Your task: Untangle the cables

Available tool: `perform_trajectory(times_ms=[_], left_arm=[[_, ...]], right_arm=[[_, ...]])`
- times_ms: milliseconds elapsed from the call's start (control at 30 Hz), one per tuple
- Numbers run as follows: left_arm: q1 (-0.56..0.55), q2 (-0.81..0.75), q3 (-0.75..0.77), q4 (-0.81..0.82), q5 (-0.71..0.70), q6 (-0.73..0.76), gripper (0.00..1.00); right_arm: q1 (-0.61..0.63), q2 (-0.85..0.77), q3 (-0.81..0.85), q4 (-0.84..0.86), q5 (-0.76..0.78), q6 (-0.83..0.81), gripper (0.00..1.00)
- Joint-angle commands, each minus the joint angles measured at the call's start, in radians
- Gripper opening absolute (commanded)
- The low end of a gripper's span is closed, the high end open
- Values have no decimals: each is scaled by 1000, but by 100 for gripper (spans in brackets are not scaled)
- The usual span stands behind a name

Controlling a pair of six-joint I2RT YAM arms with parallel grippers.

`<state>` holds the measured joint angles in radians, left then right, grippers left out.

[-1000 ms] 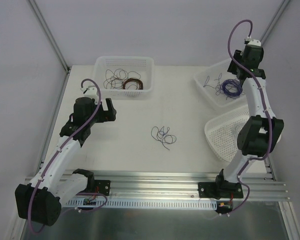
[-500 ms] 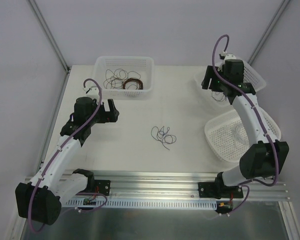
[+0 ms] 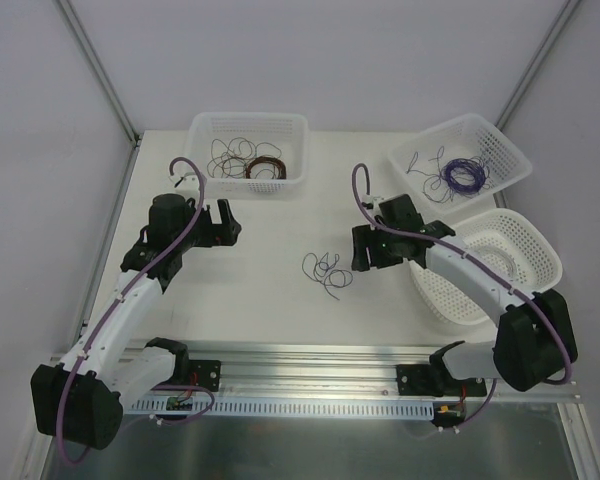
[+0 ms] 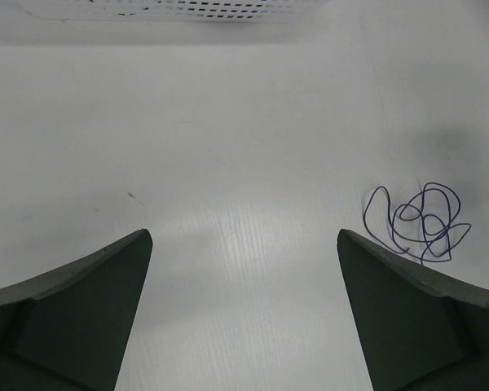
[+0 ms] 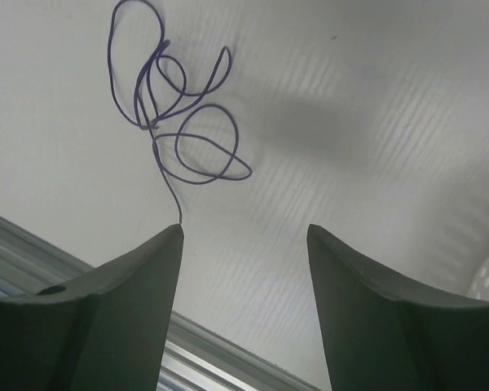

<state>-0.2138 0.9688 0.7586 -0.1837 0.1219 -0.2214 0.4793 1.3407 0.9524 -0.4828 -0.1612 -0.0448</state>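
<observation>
The cables [image 3: 327, 270] are a small clump of hair-thin dark and purple wire loops lying loose on the white table's middle. My right gripper [image 3: 361, 250] hovers just right of the clump, open and empty. In the right wrist view the cables [image 5: 175, 106] lie ahead and left of the right gripper [image 5: 244, 228], and one wire tail ends near the left fingertip [image 5: 173, 236]. My left gripper [image 3: 223, 216] stands wide open and empty, well to the clump's upper left. In the left wrist view the cables [image 4: 420, 221] show above the right finger of the left gripper [image 4: 243, 236].
A white basket [image 3: 248, 118] at the back left holds brown wires and a red-brown coil; its edge [image 4: 163, 8] tops the left wrist view. A back-right basket [image 3: 480, 121] holds a purple coil. A tilted basket [image 3: 542, 252] sits right. A metal rail [image 3: 330, 358] lines the near edge.
My right arm swung from the back-right basket down and left to the table's middle, beside the clump, its jaws now wider apart. The left arm barely moved. The clump lies unchanged.
</observation>
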Motion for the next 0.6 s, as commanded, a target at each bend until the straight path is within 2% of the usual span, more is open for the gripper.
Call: perform_trajectory(times_ms=[0,300,567], left_arm=[[10,2,31,21,25,1,99],[11,-1,30,18,15,13,99],[11,7,35,16,18,14,99]], right_arm=[[25,0,-32,39,-67,-65,66],[30,170,-14,85,-121,-119,63],[47,252,17,115,-130,-136,56]])
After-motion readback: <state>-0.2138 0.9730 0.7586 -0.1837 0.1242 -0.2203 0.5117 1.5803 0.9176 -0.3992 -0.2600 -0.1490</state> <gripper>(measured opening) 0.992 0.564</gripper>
